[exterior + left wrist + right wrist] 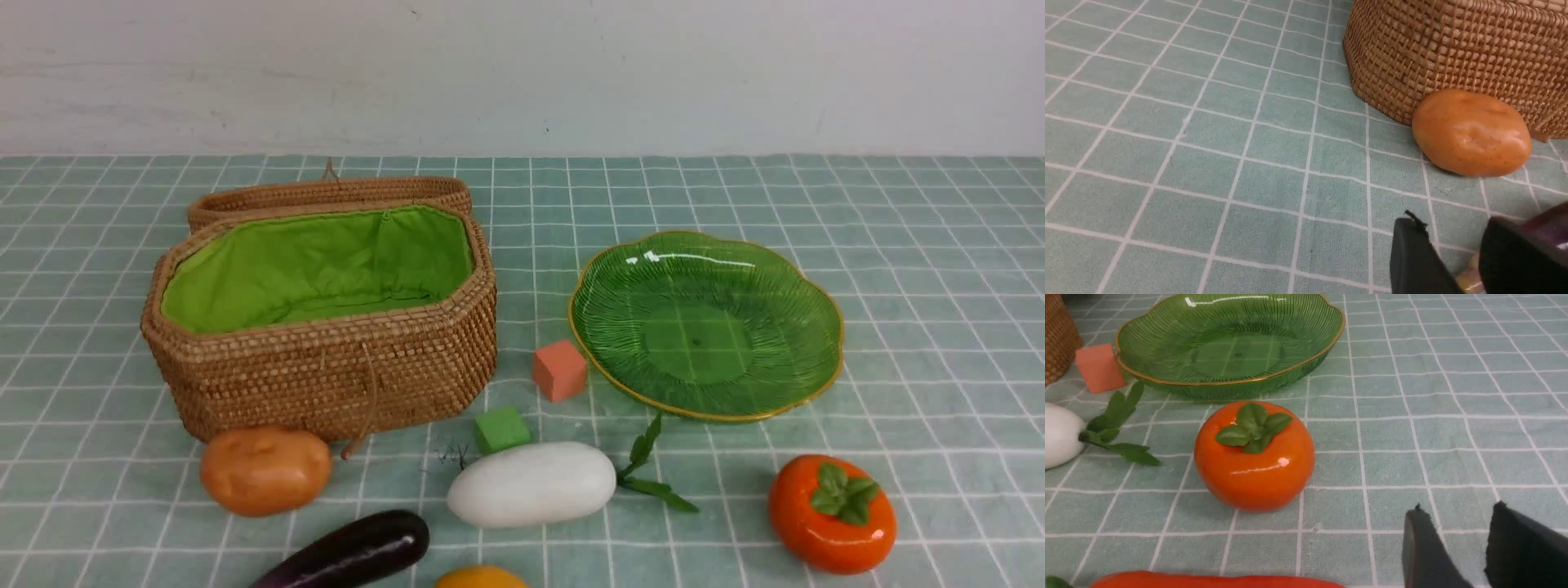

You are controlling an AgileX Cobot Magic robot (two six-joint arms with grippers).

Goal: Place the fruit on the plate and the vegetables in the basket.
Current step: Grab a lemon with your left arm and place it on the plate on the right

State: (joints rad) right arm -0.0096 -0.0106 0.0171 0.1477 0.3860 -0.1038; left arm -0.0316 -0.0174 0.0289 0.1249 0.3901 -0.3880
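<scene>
The wicker basket [326,376] stands open at the left, its green lining bare. The green glass plate [702,327] sits to its right. In front lie a potato [265,469], an eggplant [351,551], a white radish [531,483], a persimmon [831,514] and a yellow fruit [480,578] cut off by the frame edge. My left gripper [1451,228] is open over the cloth, near the potato [1470,132] and beside the eggplant [1551,228]. My right gripper [1457,516] is open, apart from the persimmon [1253,465]. A red pepper lies nearby. Neither gripper shows in the front view.
A salmon cube [560,370] sits between the basket and plate, with a green cube [501,429] just behind the radish. The basket's lid [326,192] lies behind it with a cord loop. A white wall bounds the checked tablecloth [939,327] at the back.
</scene>
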